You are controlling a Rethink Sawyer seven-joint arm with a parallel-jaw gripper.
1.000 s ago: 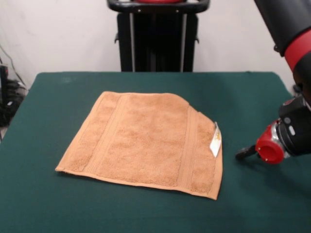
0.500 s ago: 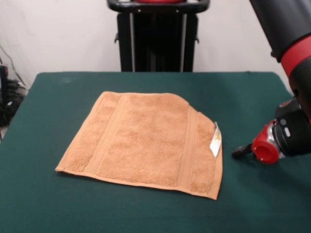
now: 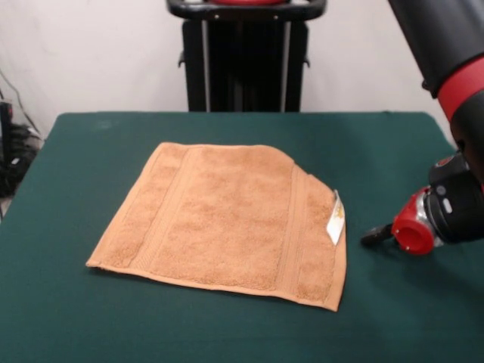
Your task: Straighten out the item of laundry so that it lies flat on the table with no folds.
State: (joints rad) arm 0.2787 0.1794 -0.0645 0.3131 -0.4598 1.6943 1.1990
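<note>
We find the tan-orange terry towel (image 3: 231, 223) on the dark green surface (image 3: 76, 166), tagged edge nearest the gripper (image 3: 373, 237), whose opening we cannot tell.

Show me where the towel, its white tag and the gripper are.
towel (image 3: 227, 219), front view, middle of the cloth.
white tag (image 3: 335, 219), front view, middle of the tag.
gripper (image 3: 376, 236), front view, dark tip.

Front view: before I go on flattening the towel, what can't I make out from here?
- End effector: only a dark tip shows past the red collar; whether it is open or shut can't be told.
- Towel: the far right corner looks folded under; its own cloth hides how far.
- White tag: print too small to read.
- Table: near edge cut off by the picture's bottom.
</note>
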